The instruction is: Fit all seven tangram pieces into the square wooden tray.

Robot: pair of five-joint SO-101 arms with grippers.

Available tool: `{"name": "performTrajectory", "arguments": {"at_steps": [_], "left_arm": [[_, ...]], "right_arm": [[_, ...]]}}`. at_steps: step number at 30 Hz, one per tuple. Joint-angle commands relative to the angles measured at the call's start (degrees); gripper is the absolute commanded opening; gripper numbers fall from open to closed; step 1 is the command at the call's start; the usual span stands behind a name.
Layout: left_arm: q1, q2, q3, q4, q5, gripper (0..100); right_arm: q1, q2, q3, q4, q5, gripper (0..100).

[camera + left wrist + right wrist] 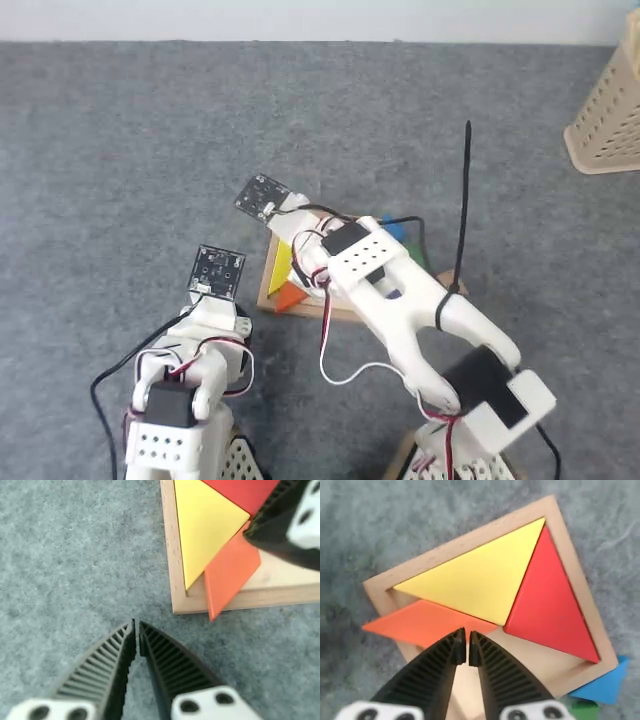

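Nearest the bases, we note the left gripper (pixel 136 630) over the grey carpet (pixel 75 555), fingers clenched tip to tip with nothing between them. It sits just off a corner of the square wooden tray (pixel 170 570).

The tray has a pale raised rim and lies on the carpet under the outstretched right arm. An orange piece (pixel 415 625) lies skewed. One pointed end overhangs the rim onto the carpet side, and the other end rests inside against the yellow triangle (pixel 475 580). The yellow triangle and a red triangle (pixel 550 605), both large, lie flat in the tray, short edges meeting, each filling a side. Bare wood shows beside them.

The right gripper (pixel 465 645) hangs over the tray, fingers closed to a thin slit and holding nothing, tips at the orange piece's inner edge. We cannot tell whether they touch it.

Beyond the far corner, outside the rim, lie a blue piece (pixel 602 685) and a green piece (pixel 585 710).
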Motion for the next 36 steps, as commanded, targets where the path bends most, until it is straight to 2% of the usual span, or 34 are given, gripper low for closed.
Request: {"name": "performTrajectory", "arguments": {"at_steps": [1,9,15,20,23,27,31,36], "left_arm": [[0.00,-1.14,-1.10,0.35,0.53,1],[0.00,-1.14,-1.10,0.35,0.53,1],[0.00,-1.14,-1.10,0.35,0.53,1],[0.00,-1.14,-1.10,0.35,0.53,1],[0.00,-1.14,-1.10,0.35,0.53,1],[0.00,-1.14,-1.10,0.35,0.53,1],[0.00,-1.14,-1.10,0.35,0.53,1],[0.00,-1.14,-1.10,0.35,0.53,1]], "right_arm": [[0.66,0.40,-2.81,-2.15,-1.49,0.6],[1.71,2.42,-2.46,-2.42,-1.49,0.6],[6.02,2.33,-2.46,1.80,-1.49,0.6],[5.32,0.57,-1.93,3.82,-1.49,0.6],[5.32,-2.95,-0.97,2.51,-2.11,0.6],[5.32,-5.76,-0.09,-2.95,-6.51,0.6],[4.44,-2.95,-0.09,-7.34,-9.05,0.6],[1.19,1.89,-0.26,-8.04,-9.58,0.6]]}}
